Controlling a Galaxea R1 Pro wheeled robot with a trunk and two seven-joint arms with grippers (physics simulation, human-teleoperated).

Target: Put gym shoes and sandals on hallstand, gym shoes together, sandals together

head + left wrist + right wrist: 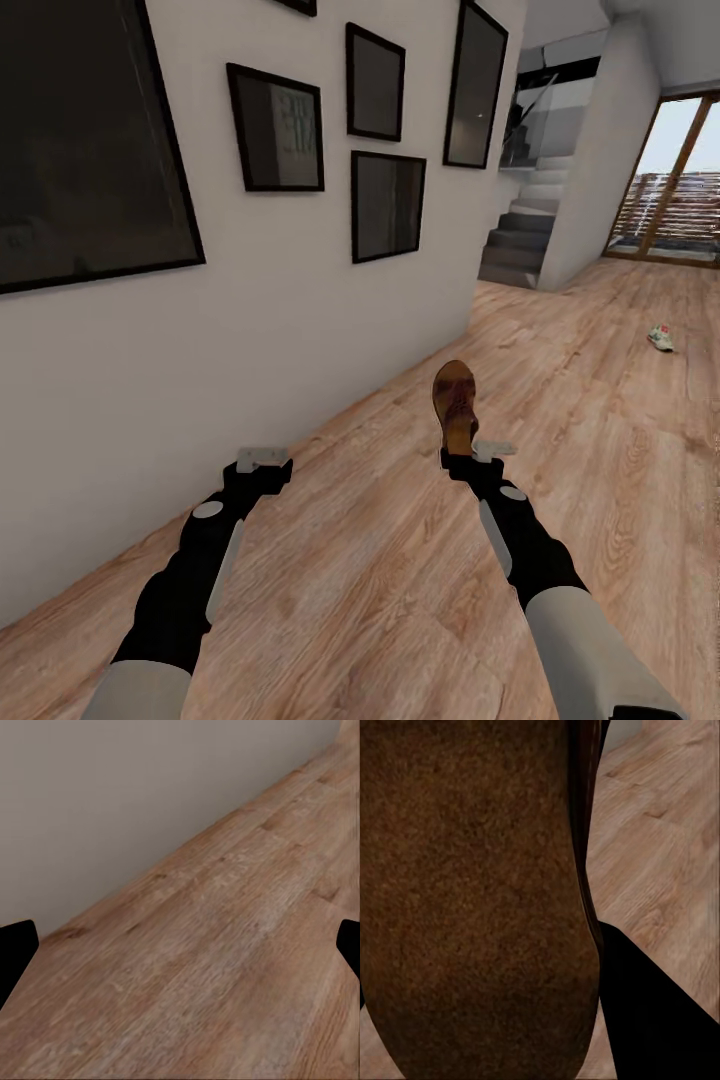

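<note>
Wood-grain corridor floor (400, 580) runs ahead beside a pale wall (250, 330), and the robot is carrying one of the sandals. That brown sandal (455, 402) stands up on end off the planks, its lower end clamped in the right gripper (470, 458). In the right wrist view the sandal (472, 900) looms huge and dark brown, its grainy surface right against the camera, with a black finger (652, 1012) beside it. Out on the left, the left gripper (262, 462) hangs above the floor near the foot of the wall with nothing in it; in the left wrist view its two black fingertips (15, 945) sit far apart at the edges, so it is spread wide over bare planks (225, 945). Further off to the right, one gym shoe (660, 338) lies alone on the floor, white with a touch of green, well apart from the robot. Black-framed pictures (275, 128) hang along the wall. Beyond them grey stairs (520, 240) climb away, and a tall wood-framed window (675, 180) glows at the far right.
</note>
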